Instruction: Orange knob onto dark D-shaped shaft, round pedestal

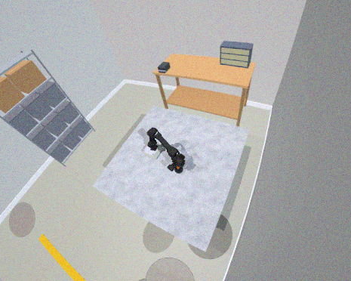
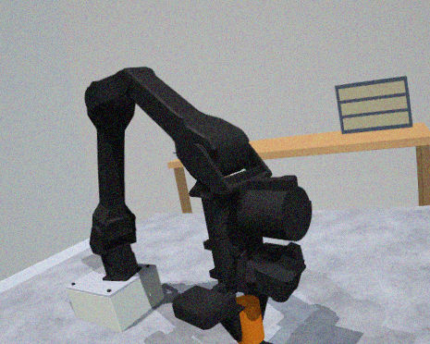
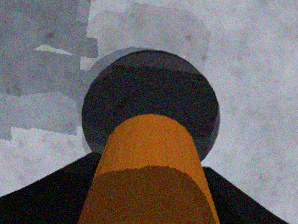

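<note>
"What does the top view give you?"

"The black arm (image 1: 164,143) (image 2: 165,104) stretches from its pale base (image 1: 150,152) (image 2: 96,307) towards four o'clock. At its end is the orange knob (image 1: 178,167) (image 2: 251,325) (image 3: 151,142), a mere speck here. A wooden table (image 1: 203,69) (image 2: 327,141) stands at one o'clock from the arm, carrying a drawer unit (image 1: 237,44) (image 2: 374,98)."

"And the exterior one?"

"The base sits near seven o'clock. The knob is close to half past five, cut by the lower edge, with the tool (image 1: 178,168) (image 2: 251,319) (image 3: 149,169) clamped on it."

"What about the wrist view?"

"The knob rises from six o'clock between the dark fingers, its nearer part shaded. Its far end overlaps the round dark pedestal (image 3: 150,85), whose rim shows from nine through twelve to three."

"Is it seated?"

"I can't tell; the knob hides the shaft."
</note>
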